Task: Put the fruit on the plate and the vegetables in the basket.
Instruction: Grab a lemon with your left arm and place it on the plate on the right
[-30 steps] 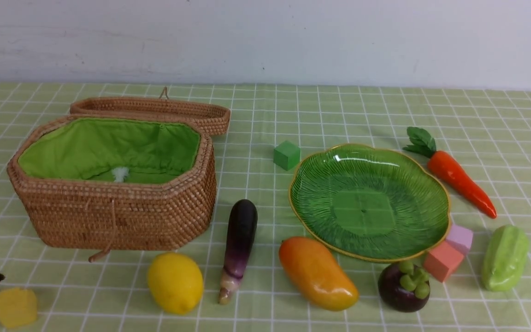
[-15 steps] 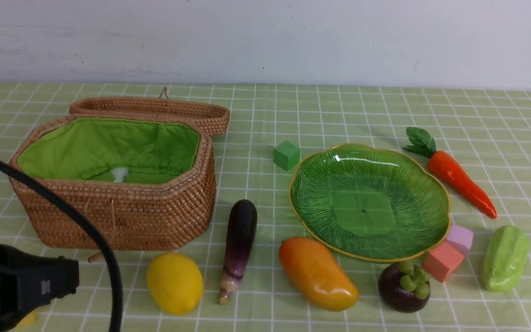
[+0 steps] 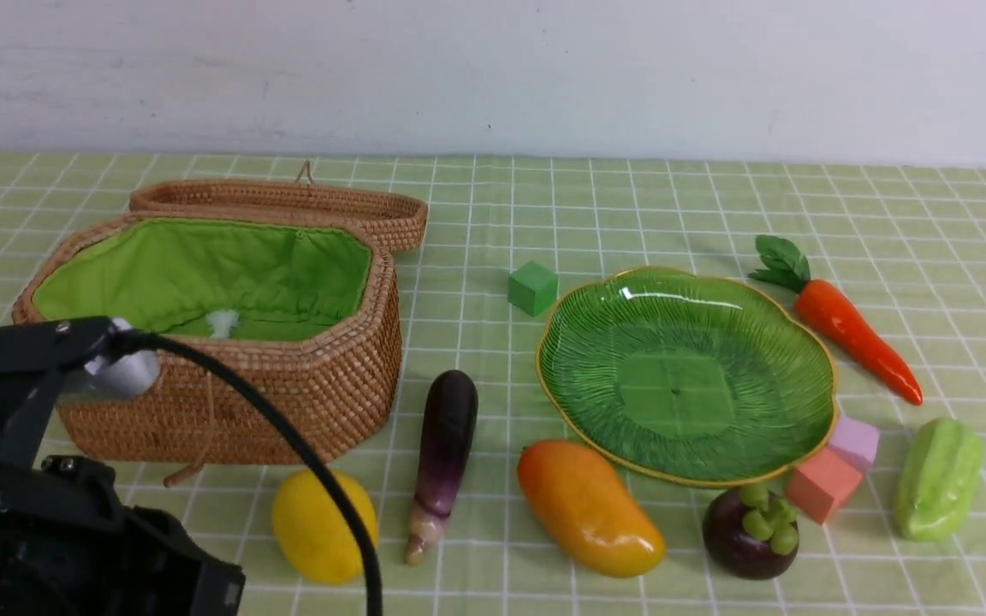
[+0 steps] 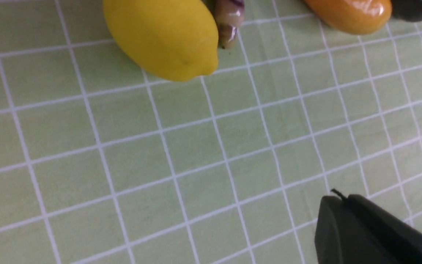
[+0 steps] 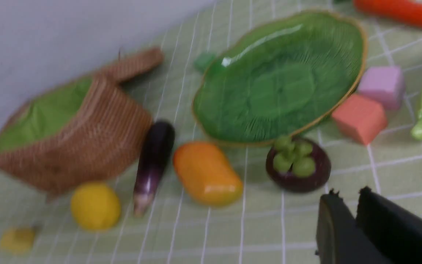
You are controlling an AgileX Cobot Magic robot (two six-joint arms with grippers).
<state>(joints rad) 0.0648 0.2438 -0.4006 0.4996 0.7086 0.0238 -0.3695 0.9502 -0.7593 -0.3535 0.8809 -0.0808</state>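
Checked green tabletop [image 3: 596, 205]. The basket [image 3: 288, 402] stands at the left with its top open, and its lid [image 3: 288, 205] lies just behind it. The plate [image 3: 686, 376] is right of centre. All produce lies on the cloth, outside both. Near row, left to right: lemon [image 3: 309, 530], eggplant [image 3: 446, 453], mango [image 3: 589, 506], mangosteen [image 3: 750, 530], the last two close to the plate's near rim. The carrot [image 3: 857, 342] lies just beside the plate's far right edge, and the pale green ridged piece [image 3: 938, 479] is at the far right. The pink cube [image 3: 854, 441] and salmon cube [image 3: 820, 483] sit against the plate's near-right rim, the green cube [image 3: 532, 287] by its far-left rim. The left arm [image 3: 48, 530] fills the near left corner. The left hand [image 4: 337, 198] is closed and empty, over bare cloth apart from the lemon. The right hand [image 5: 346, 194] has its fingers close together with nothing between them. That view is blurred, but the hand is not yet fully closed.
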